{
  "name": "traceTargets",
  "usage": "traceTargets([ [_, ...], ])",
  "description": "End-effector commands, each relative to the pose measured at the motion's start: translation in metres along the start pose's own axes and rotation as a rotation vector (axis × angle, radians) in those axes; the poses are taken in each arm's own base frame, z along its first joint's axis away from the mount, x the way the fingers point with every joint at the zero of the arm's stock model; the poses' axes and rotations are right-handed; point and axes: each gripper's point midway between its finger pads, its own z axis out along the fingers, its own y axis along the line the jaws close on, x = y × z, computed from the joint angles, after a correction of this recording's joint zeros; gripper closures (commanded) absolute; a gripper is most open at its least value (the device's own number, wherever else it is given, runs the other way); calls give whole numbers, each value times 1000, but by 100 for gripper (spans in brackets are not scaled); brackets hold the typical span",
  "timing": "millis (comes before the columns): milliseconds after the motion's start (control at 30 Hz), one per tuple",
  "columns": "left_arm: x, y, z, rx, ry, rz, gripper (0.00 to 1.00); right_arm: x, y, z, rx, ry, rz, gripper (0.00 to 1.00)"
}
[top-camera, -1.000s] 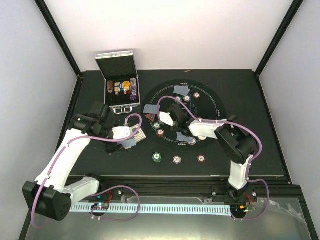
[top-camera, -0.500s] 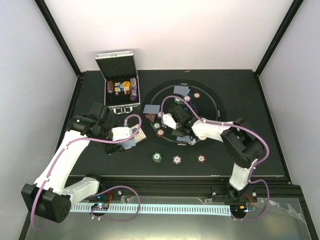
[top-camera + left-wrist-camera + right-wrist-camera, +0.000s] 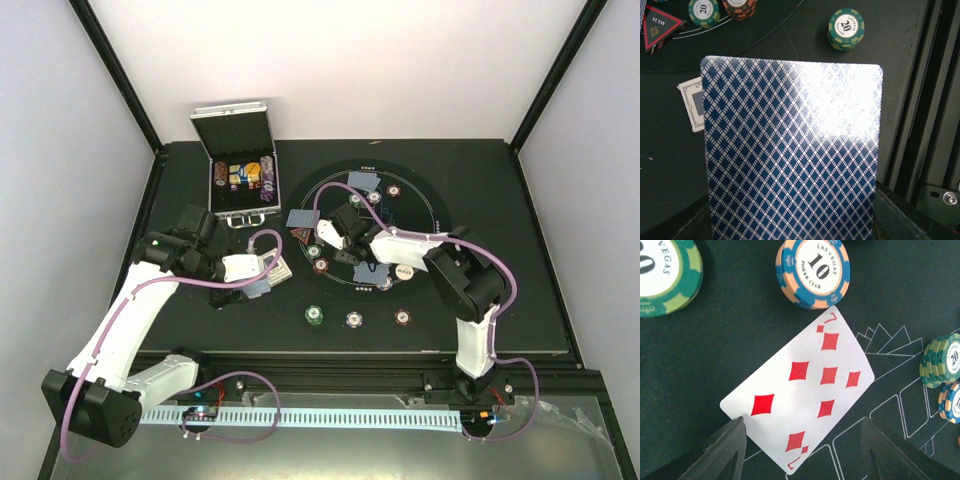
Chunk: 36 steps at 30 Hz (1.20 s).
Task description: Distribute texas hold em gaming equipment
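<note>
Case: the silver hinged case (image 3: 232, 128) stands open at the far left of the table (image 3: 480, 200) with its lid upright. Its tray holds chips and other small pieces, too small to sort.
Mat: the round black mat (image 3: 420, 235) lies at the table centre and carries cards, chips and the red triangle token (image 3: 300, 236).
Left hand: the left hand (image 3: 258, 270) has its fingers wide apart, clamped on the two sides of a blue-backed card (image 3: 790, 150). It sits low over the table, just left of the mat and nearer than the case.
Right hand: the right hand (image 3: 802, 422) has its fingers apart, low over the left half of the mat, with the arm reaching across from its base.
Seven of diamonds: the seven of diamonds (image 3: 800, 395) lies face up and flat on the mat between the fingertips, with one fingertip (image 3: 732, 440) at its corner.
Nearby: an orange-and-blue chip (image 3: 812, 270) sits just beyond the card's far corner. A green chip (image 3: 315, 314), a white chip (image 3: 354, 319) and a brown-red chip (image 3: 402, 316) lie in a row near the mat's near edge.
Obstruction: the held card fills most of the left wrist view. A second card (image 3: 692, 102) shows at its left edge.
</note>
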Motion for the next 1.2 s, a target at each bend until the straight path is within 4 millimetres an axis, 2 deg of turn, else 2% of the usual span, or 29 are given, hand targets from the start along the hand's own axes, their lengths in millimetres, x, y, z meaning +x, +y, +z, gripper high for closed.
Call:
traceTargets([
  [0,-1,0,-4,-10,3,5,98,1,2,9,-8,20,16,35],
  [267,0,1,-2,-3,6,1,98,4,2,17,-1,34,25,35],
  [500,1,1,-2,-7,12,3,98,-1,-20,32,55,65,53,35],
  [667,1,1,-2,-4,12,0,98,-5,-33,27,91,54,80,34],
  [867,0,1,-3,-2,11,3,99,10,-39,15,135,71,64,33],
  [933,0,1,-3,0,10,3,98,5,-48,3,160,48,94,33],
  [1033,0,1,-3,0,11,3,99,-20,-69,-28,179,-55,193,32],
  [1167,-2,0,-6,-4,5,4,98,-55,-105,-93,216,-255,402,26],
])
